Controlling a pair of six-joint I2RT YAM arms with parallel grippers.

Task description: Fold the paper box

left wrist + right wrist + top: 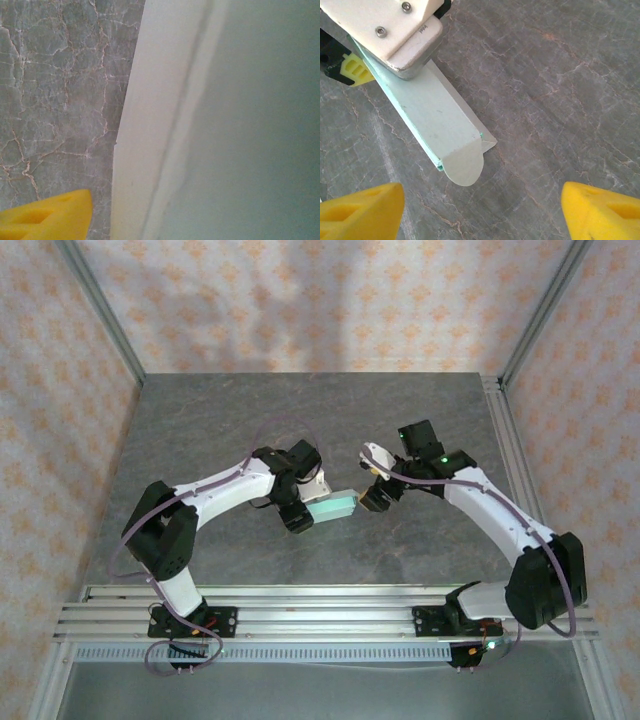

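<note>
The paper box (335, 505) is a pale mint opened-up long carton lying on the grey table, its far end under my left gripper (300, 512). In the left wrist view the box (250, 125) is very close and hides one finger. The other yellow finger (45, 217) stands wide to the left, apart from the card's edge. In the right wrist view the box (440, 120) ends in a rounded flap (464, 167) resting on the table, and the left gripper's white housing (395, 30) sits over the box. My right gripper (375, 495) (482, 210) is open just short of that flap, holding nothing.
The marble-grey table (300, 420) has free room behind and to both sides of the grippers. An aluminium rail (320, 605) carrying the arm bases runs along the near edge. Patterned walls and metal frame posts (100, 310) enclose the workspace.
</note>
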